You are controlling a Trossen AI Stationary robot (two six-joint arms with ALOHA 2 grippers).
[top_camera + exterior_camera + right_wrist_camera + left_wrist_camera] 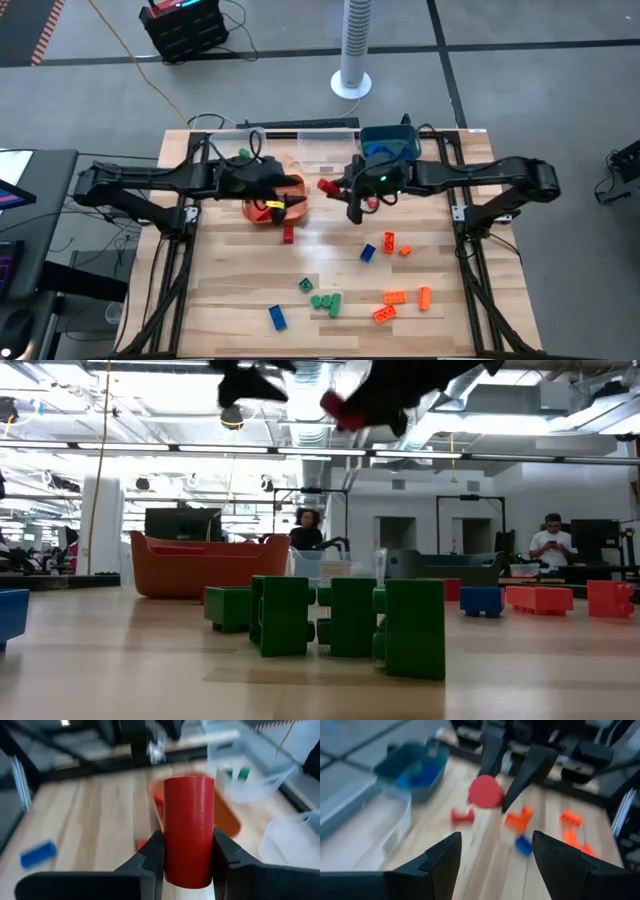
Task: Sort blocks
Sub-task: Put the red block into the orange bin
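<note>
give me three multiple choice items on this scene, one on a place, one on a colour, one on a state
1. Where does the orange bin sit?
A. under the left tool
B. at the table's front edge
C. on the floor

2. What colour is the block in the right tool?
A. green
B. blue
C. red

3. How is the left tool?
A. shut on a blue block
B. open, holding nothing
C. shut on the bin's rim

Answers:
1 A: the high view shows the bin below the left arm's tip, toward the table's back.
2 C: the right wrist view shows a red cylinder clamped between the fingers.
3 B: the left wrist view shows its fingers wide apart with only table between.
</note>
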